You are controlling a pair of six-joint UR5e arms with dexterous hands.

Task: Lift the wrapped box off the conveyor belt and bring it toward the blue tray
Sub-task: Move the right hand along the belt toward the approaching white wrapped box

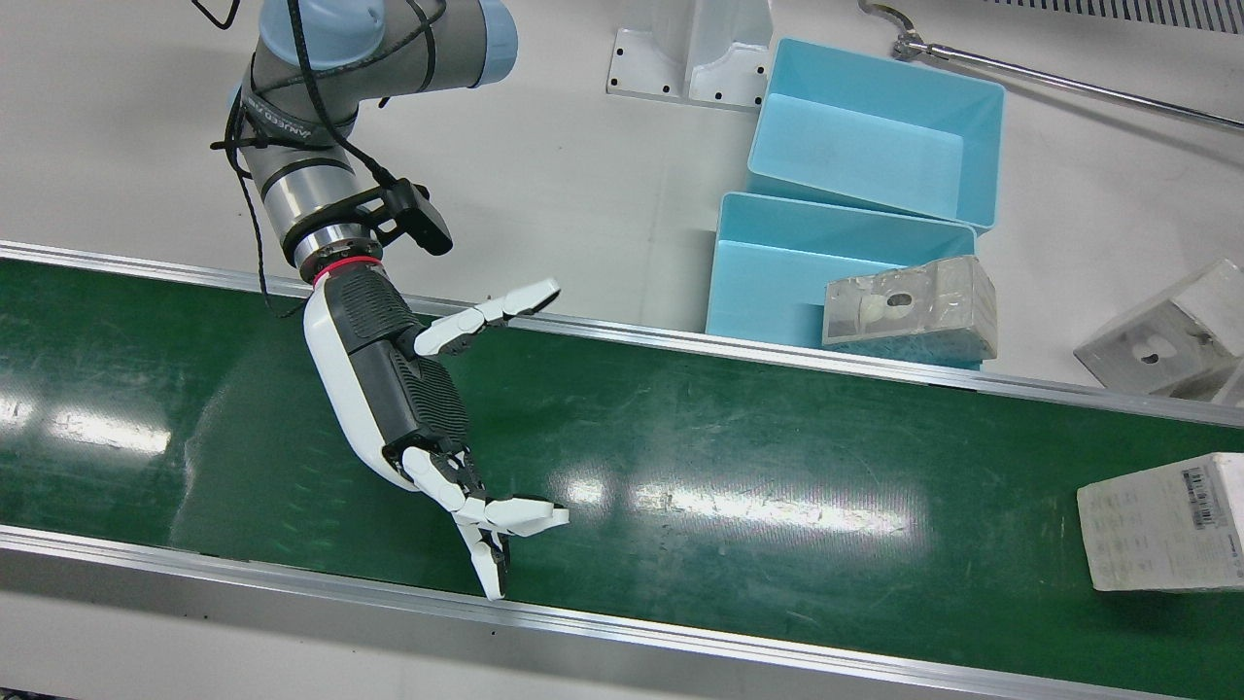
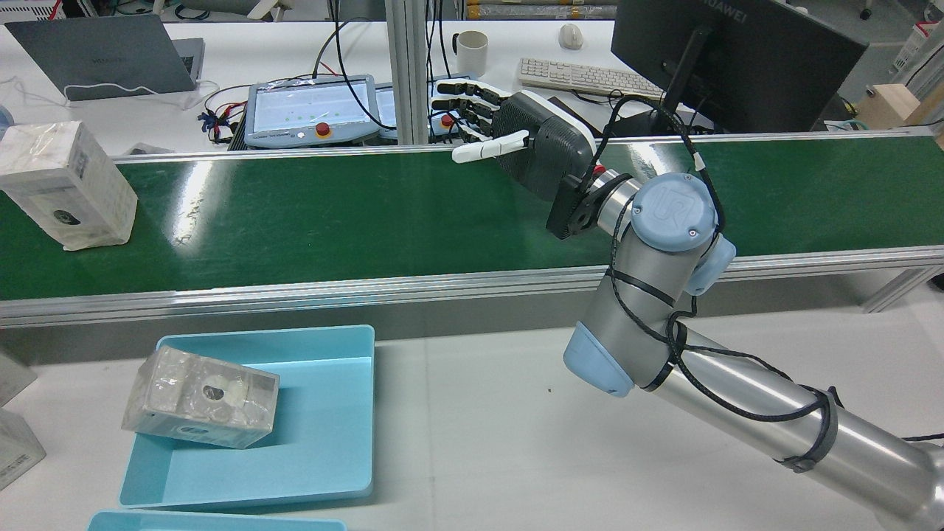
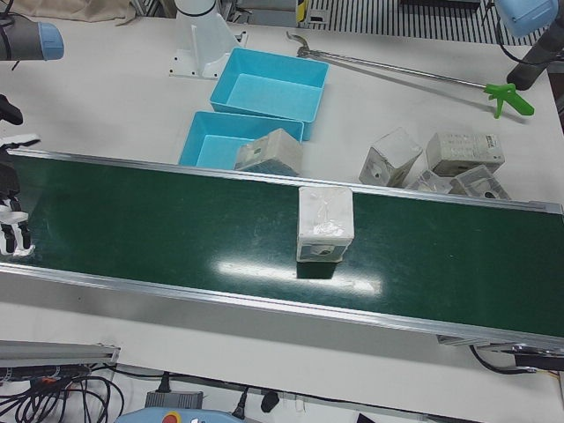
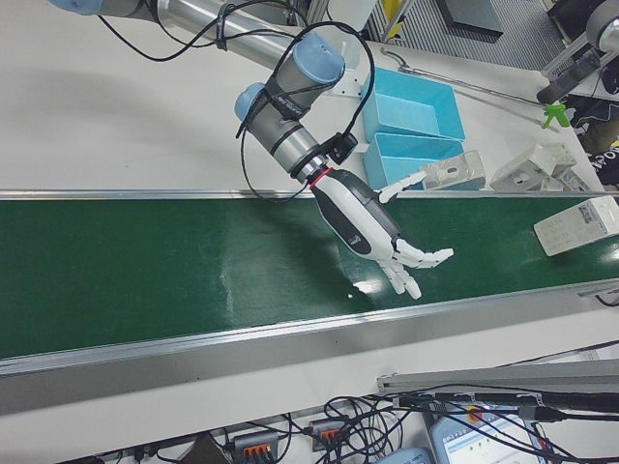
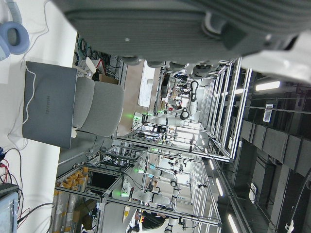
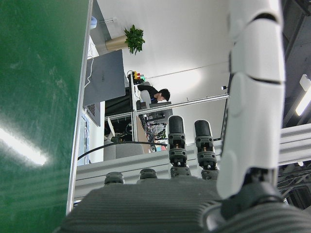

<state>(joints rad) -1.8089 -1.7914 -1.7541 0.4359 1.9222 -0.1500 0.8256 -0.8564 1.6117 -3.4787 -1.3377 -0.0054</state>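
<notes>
A green conveyor belt (image 1: 739, 457) crosses the white desk (image 1: 583, 185) from edge to edge, with workstations and monitors beyond its far rail in the rear view. Nearest the operators' edge in the front view, our right hand (image 1: 408, 408) hovers over the middle of the belt, holding nothing, its fingers (image 1: 505, 515) spread wide with the thumb reaching toward the robot-side rail. The wrapped box (image 1: 1161, 525) stands on the belt well apart from that hand, toward the belt's end on the robot's left; in the left-front view it stands upright (image 3: 325, 225) at mid-width of the belt.

Beyond the robot-side rail two blue trays sit on the desk. The nearer blue tray (image 1: 768, 277) has another wrapped carton (image 1: 909, 309) leaning over its end rim on the robot's left; the second tray (image 1: 875, 131) lies just behind it. More wrapped cartons (image 3: 436, 163) lie on the desk nearby. Of our left hand only a dark underside shows in its own view, but its fingers are open.

We judge the step to be the wait and approach. We would keep the fingers apart, meet the box square across its narrow faces, and close only once the palm is against it, since the glossy wrap looks slippery.
</notes>
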